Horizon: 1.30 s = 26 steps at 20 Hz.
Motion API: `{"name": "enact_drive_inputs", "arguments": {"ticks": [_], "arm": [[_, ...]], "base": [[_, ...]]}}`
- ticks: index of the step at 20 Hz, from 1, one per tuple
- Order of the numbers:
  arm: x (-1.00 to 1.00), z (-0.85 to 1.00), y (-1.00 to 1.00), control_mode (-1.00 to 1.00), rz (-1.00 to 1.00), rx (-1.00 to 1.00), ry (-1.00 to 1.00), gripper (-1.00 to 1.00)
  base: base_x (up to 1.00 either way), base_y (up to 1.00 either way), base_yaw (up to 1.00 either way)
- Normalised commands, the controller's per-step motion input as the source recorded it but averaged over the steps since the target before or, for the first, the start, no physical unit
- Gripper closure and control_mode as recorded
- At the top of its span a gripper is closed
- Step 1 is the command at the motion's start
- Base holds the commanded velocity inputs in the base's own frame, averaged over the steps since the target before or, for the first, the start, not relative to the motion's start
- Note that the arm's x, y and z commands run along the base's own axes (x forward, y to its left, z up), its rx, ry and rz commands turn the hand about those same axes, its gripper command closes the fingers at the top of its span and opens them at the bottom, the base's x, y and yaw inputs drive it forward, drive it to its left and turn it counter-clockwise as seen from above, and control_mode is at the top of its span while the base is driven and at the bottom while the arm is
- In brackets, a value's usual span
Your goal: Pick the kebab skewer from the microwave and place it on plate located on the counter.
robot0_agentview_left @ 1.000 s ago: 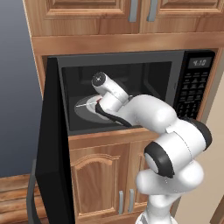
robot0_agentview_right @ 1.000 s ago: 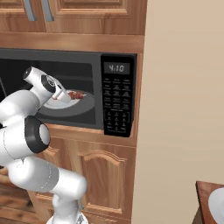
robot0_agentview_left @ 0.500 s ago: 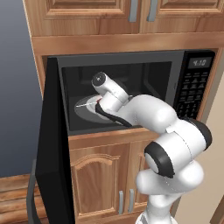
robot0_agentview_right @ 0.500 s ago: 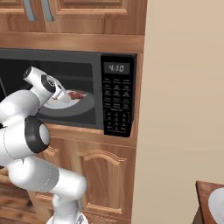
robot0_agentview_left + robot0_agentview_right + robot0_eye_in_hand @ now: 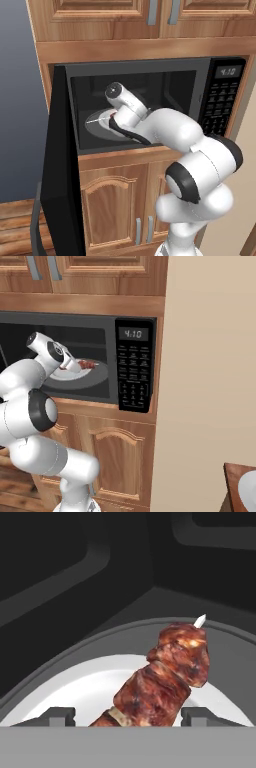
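Note:
The kebab skewer [image 5: 165, 677] lies on a small white dish [image 5: 70, 687] on the grey turntable [image 5: 235, 662] inside the black microwave [image 5: 220, 100]. Its reddish-brown meat chunks run up and to the right, and the pale stick tip pokes out at the top. My gripper [image 5: 130, 717] is open, low over the dish, with one fingertip on each side of the skewer's near end and not touching the meat. From the right, the hand [image 5: 70, 363] sits just left of the skewer [image 5: 89, 364]. A white plate [image 5: 248, 488] rests on the counter at the lower right.
The microwave door [image 5: 62, 165] stands swung open to the left of the arm. The button panel with its display [image 5: 134, 363] is right of the cavity. Wooden cabinets [image 5: 110, 200] lie above and below. A beige wall [image 5: 210, 381] stands between the microwave and the counter [image 5: 235, 476].

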Motion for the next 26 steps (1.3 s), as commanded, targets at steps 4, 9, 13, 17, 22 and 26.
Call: {"name": "enact_drive_inputs", "arguments": {"ticks": [4, 9, 13, 17, 22, 26], "arm": [[-0.03, 0.24, -0.03, -1.0, 0.15, 0.0, 0.0, 1.0], [-0.15, 0.15, -0.08, -1.0, 0.22, 0.0, 0.0, 1.0], [-0.12, 0.0, -0.07, -1.0, 0.26, 0.0, 0.0, 1.0], [-0.14, -0.01, 0.0, -1.0, 0.29, 0.0, -0.02, 1.0], [-0.34, 0.07, 0.0, -1.0, 0.23, 0.0, 0.0, 1.0], [-0.71, 0.22, 0.0, -1.0, 0.15, 0.0, 0.0, 1.0]], "base": [[0.0, 0.0, 0.0], [0.0, 0.0, 0.0], [0.0, 0.0, 0.0], [0.0, 0.0, 0.0], [0.0, 0.0, 0.0], [0.0, 0.0, 0.0]]}}
